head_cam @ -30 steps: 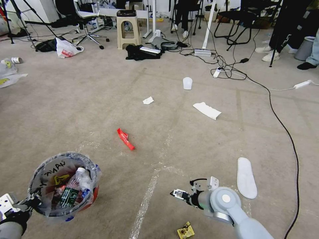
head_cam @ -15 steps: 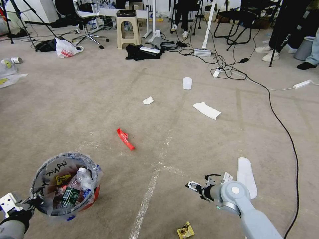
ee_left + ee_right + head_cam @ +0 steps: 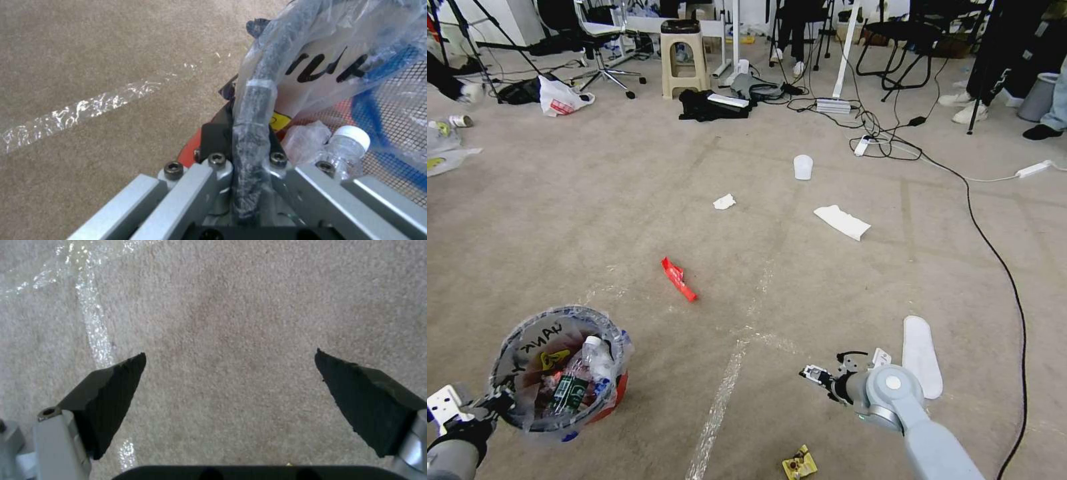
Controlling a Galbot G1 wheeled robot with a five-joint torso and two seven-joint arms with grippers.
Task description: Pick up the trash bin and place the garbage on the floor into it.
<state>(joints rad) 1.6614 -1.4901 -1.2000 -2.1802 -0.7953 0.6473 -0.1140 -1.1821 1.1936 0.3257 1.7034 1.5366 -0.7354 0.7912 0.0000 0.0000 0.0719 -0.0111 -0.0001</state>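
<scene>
Two pincers show: the left pincer (image 3: 494, 402) clamps the upright bin's (image 3: 557, 373) rim, mouth upward; the right pincer (image 3: 812, 373) gapes wide above carpet (image 3: 627, 200). Beyond lies a red wrapper (image 3: 678, 279), long axis slanting away leftward.

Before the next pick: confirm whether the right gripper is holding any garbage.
No. The right gripper has its fingers spread wide over bare floor, nothing between them.

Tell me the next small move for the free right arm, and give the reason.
Probably swing the right hand toward the crumpled yellow wrapper, the litter lying nearest it on the beige carpet floor. Its fingers stand wide apart over bare carpet, holding nothing, while the left hand is clamped on the rim of the small red bag-lined trash bin, so the bin is ready to receive it.
</scene>
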